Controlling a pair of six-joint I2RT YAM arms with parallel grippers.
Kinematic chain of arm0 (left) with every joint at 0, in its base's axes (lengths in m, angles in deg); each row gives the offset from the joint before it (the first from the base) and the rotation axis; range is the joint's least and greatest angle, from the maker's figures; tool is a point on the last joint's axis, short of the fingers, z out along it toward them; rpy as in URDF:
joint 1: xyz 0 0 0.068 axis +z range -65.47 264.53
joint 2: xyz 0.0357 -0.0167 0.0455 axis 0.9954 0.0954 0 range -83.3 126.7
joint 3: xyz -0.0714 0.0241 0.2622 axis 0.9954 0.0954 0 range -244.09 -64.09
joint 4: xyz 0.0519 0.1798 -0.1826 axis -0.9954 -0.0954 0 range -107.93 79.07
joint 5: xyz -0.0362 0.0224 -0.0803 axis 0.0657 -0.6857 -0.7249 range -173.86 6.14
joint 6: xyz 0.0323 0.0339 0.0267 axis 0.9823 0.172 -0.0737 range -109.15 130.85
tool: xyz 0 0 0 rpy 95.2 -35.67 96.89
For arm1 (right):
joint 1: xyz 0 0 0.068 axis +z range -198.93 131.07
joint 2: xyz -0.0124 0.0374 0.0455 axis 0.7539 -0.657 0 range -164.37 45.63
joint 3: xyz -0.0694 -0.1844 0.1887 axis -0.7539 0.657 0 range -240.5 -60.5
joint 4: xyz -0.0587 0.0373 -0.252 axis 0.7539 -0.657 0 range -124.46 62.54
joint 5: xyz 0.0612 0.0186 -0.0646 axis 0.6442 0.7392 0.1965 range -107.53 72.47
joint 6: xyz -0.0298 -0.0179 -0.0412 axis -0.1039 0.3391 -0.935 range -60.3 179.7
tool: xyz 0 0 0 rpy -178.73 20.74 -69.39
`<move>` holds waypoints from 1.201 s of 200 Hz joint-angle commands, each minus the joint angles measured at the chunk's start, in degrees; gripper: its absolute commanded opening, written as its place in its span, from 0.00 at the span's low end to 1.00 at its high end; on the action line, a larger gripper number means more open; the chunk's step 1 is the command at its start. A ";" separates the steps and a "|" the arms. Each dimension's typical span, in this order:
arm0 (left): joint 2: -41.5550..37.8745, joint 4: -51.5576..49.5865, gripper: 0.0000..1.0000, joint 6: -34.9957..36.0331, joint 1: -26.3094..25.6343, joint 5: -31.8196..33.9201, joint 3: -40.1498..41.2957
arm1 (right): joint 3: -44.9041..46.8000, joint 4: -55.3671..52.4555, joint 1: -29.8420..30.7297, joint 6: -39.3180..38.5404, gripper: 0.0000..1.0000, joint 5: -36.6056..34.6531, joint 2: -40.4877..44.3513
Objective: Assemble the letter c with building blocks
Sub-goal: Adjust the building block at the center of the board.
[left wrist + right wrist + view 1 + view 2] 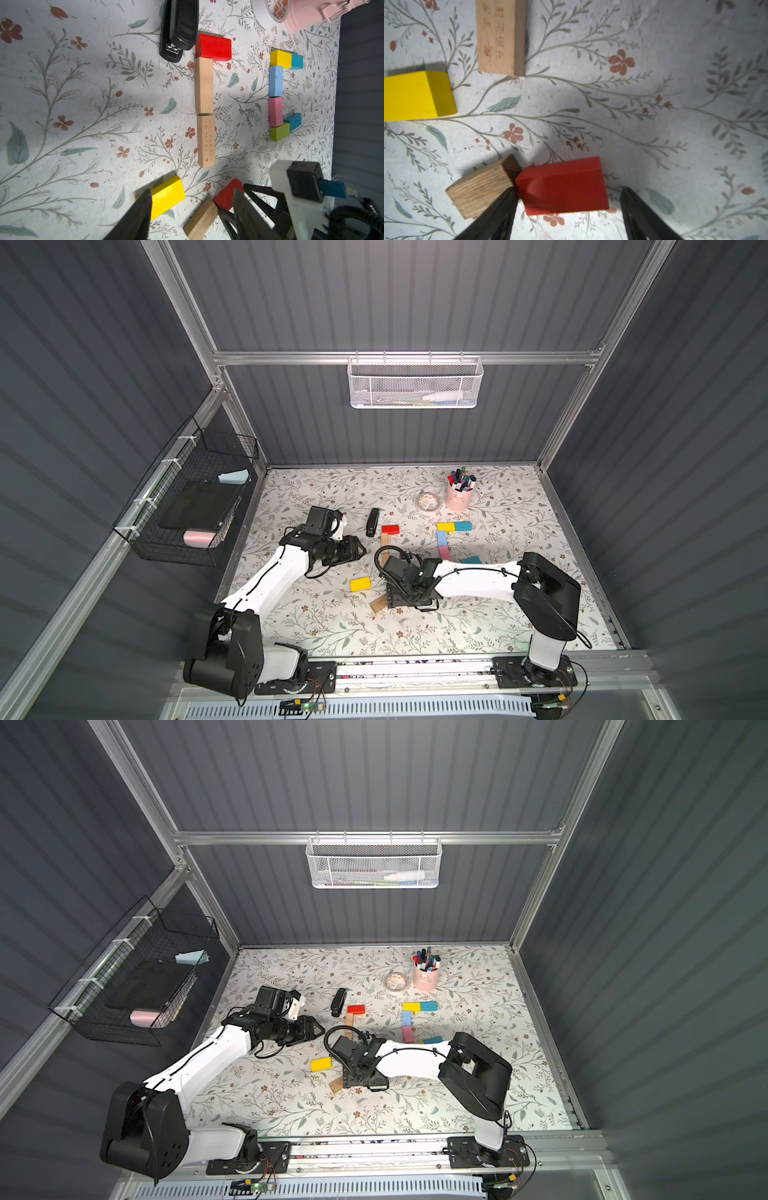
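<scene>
The right pincer (568, 189) hangs low over a small red wooden block (560, 178) that lies flat on the flowery counter (519, 614). Its two black fingers are spread wide, one on each side of the block. One finger sits at the corner where the red block meets a dark-grained wooden block (479, 189). The other finger is apart from the red block, so nothing is pinched yet. I think the step in hand is grabbing this red block.

Farther off, two long plain wooden blocks (204, 85) lie end to end, with another red block (213, 47) at one end. That looks like a C missing its last arm.

Next the pincer should squeeze shut, lift, and set the red block at the free end of that row. It must not drag the dark-grained block along.

The left pincer (360, 549) is partly spread and holds nothing.
</scene>
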 commanded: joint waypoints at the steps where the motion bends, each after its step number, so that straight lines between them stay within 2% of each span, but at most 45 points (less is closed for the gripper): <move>1: -1.82 -0.60 0.60 1.42 0.24 -0.72 -0.41 | 0.68 -1.05 -0.26 1.19 0.78 -0.84 1.24; 120: -1.82 -0.69 0.60 1.60 0.24 -0.59 -0.34 | -0.99 -4.04 -1.36 -1.82 0.80 -2.17 -0.16; 154: -1.61 -0.67 0.60 1.65 0.24 -0.51 -0.32 | -1.21 -1.07 -1.14 -5.51 0.80 1.54 1.34; 192: -1.63 -0.84 0.60 1.60 0.24 -0.45 -0.29 | -0.91 0.56 -0.65 -9.31 0.80 2.34 3.57; 240: -1.74 -1.04 0.60 1.74 0.26 -0.21 -0.37 | -1.43 -3.26 -0.09 -14.91 0.86 2.80 2.73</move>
